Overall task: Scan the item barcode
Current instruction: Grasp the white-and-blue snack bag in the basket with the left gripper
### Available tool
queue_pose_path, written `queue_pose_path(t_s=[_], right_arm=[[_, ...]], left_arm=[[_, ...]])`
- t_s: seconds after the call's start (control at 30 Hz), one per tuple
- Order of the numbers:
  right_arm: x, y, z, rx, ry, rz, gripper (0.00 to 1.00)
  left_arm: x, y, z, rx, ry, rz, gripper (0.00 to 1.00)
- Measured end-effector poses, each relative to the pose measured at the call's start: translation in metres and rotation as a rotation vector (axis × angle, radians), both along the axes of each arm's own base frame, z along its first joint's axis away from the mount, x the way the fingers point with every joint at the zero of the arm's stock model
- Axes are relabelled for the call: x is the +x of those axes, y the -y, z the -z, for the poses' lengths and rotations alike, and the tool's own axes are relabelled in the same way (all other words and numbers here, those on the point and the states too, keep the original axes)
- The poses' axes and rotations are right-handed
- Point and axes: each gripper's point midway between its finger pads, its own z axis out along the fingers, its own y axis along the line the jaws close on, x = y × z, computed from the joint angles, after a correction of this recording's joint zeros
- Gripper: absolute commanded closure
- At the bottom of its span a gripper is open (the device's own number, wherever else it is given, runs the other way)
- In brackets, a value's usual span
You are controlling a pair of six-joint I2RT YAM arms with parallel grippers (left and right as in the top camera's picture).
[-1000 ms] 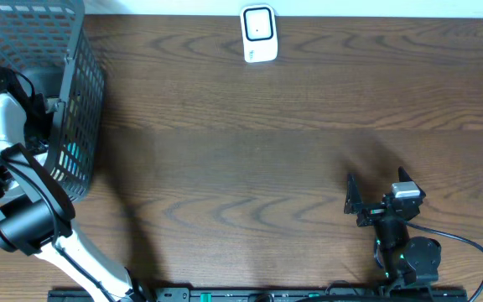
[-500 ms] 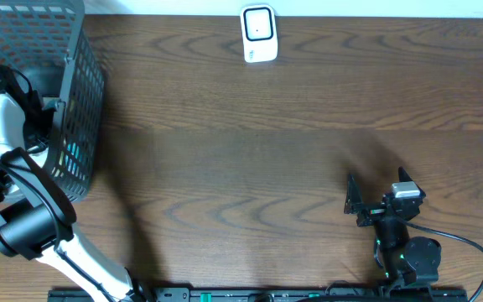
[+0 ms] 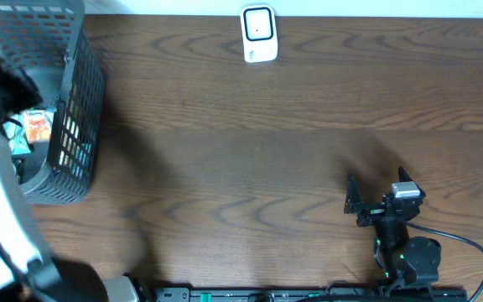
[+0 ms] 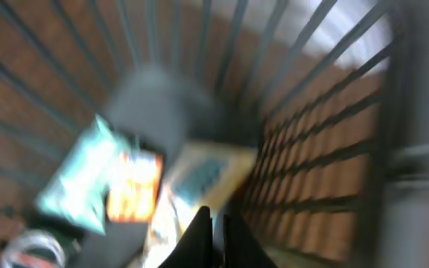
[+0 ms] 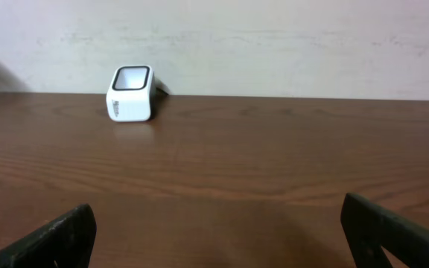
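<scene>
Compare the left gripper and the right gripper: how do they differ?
The left gripper is shut, the right gripper wide open. The left gripper hangs over packets inside the grey basket; the right gripper sits low over the table, facing the white scanner. The left gripper's view is blurred, the right gripper's sharp. Both have dark fingers.

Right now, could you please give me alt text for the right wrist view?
A small white scanner stands left of centre on a brown wooden table, near a pale wall. The right gripper is open, its fingers in the bottom corners.
</scene>
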Motion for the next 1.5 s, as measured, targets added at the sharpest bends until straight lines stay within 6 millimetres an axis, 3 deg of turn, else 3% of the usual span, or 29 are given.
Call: queue_pose_path(t_s=[0.13,0.27,0.37,0.47,0.53,0.7,0.87,1.13,1.33,1.5], right_arm=[[0.000,0.000,0.000,0.000,0.000,0.000,0.01],[0.000,0.000,0.000,0.000,0.000,0.000,0.01],[0.000,0.000,0.000,0.000,0.000,0.000,0.01],[0.000,0.000,0.000,0.000,0.000,0.000,0.01],[0.000,0.000,0.000,0.000,0.000,0.000,0.01],[0.000,0.000,0.000,0.000,0.000,0.000,0.01],[0.000,0.000,0.000,0.000,0.000,0.000,0.01],[0.000,0.000,0.000,0.000,0.000,0.000,0.01],[0.000,0.000,0.000,0.000,0.000,0.000,0.01],[0.000,0.000,0.000,0.000,0.000,0.000,0.01]], left_arm=[[-0.008,0.008,-0.057,0.047,0.165,-0.013,0.93],[-0.014,0.012,-0.079,0.037,0.234,-0.038,0.92],[-0.017,0.014,-0.075,0.013,0.216,-0.049,0.62],[-0.019,0.012,-0.055,-0.020,0.150,-0.071,0.36],[-0.019,0.009,-0.039,-0.025,0.092,-0.077,0.27],[-0.012,-0.006,0.011,-0.059,-0.050,-0.099,0.16],[-0.012,-0.019,0.060,-0.099,-0.189,-0.104,0.15],[-0.012,-0.017,0.134,-0.147,-0.391,0.012,0.16],[-0.006,0.000,0.172,-0.224,-0.442,0.162,0.16],[-0.006,0.002,0.197,-0.244,-0.491,0.194,0.15]])
